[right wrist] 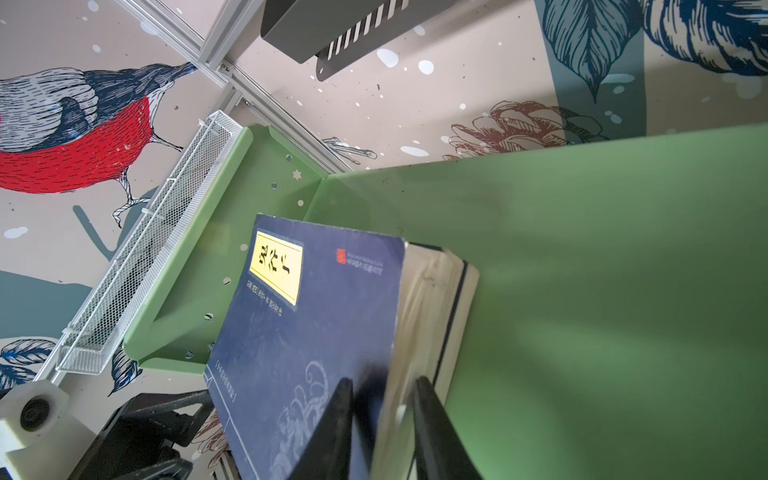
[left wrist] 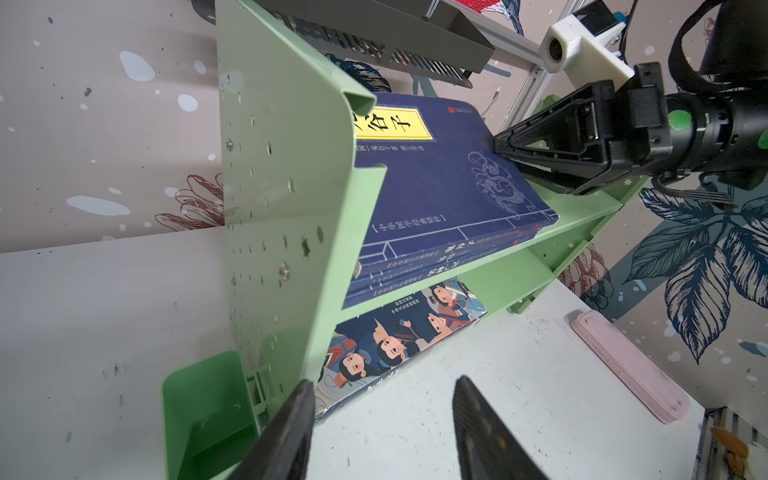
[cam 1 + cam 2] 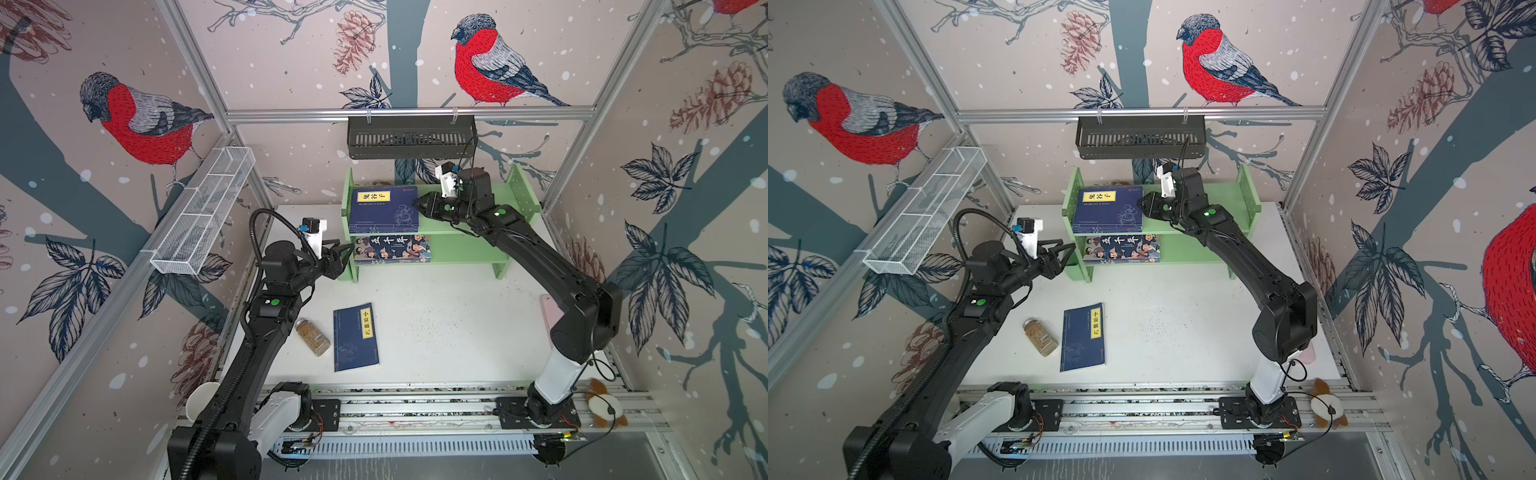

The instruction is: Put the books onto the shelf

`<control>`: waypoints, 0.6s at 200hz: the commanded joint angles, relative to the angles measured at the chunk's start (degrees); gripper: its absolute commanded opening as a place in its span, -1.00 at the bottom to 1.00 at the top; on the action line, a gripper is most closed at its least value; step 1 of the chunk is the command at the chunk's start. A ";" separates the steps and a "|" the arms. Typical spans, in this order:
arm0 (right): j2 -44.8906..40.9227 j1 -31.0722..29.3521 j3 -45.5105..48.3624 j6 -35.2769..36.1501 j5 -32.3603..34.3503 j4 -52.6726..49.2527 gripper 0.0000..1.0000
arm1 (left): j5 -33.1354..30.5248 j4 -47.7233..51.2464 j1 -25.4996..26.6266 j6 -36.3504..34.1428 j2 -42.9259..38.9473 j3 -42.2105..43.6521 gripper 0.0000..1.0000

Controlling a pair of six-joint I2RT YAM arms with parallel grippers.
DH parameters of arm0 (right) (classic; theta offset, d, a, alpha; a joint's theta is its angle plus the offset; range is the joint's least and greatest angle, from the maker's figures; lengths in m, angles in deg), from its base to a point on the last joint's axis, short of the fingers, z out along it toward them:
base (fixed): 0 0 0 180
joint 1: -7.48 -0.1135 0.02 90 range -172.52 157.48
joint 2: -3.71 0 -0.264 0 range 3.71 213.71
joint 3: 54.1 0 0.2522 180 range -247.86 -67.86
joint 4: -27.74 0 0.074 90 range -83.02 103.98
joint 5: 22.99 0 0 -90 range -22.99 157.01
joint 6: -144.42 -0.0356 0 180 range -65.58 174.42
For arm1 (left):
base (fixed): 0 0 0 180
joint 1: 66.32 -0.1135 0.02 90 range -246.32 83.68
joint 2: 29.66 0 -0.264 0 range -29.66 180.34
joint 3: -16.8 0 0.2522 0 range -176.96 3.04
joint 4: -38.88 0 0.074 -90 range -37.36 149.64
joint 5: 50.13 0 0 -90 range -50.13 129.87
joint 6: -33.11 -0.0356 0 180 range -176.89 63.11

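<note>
Bystanders on your table
Spice jar lies at 8 o'clock, black basket at 12, mesh basket at 10, plush toy at 5.

At right in both top views the right arm hides most of a pink slab. The upper tier covers the back half of the cartoon book. The right wrist view's lower edge cuts off the right gripper — dark blur on the navy stack leaves its grip unclear.

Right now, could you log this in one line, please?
left end effector: open, empty | right end effector: at navy stack, shelf top | navy book: on table
</note>
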 commanded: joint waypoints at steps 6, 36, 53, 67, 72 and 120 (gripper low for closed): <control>0.31 -0.17 -0.98 1.93 0.62 -0.45 -0.55 | 0.96 0.47 0.04 -1.13 -0.41 0.12 0.08; 0.65 -0.35 -1.98 2.83 1.00 -1.50 -0.59 | 0.96 0.30 -0.01 -0.84 -0.36 0.27 0.08; 0.83 -0.56 -2.63 3.33 1.56 -2.18 -0.59 | 0.88 0.30 0.04 -0.78 -0.39 0.39 0.08; 1.01 -0.69 -2.98 3.63 1.96 -2.61 -0.59 | 0.78 0.34 -0.01 -0.77 -0.41 0.39 0.08; 1.05 -0.70 -3.08 3.72 2.07 -2.71 -0.59 | 0.78 0.29 -0.01 -0.77 -0.46 0.39 0.08; 1.54 -1.13 -4.57 4.43 3.41 -3.71 -0.56 | 0.69 0.24 -0.01 -0.77 -0.63 0.66 0.08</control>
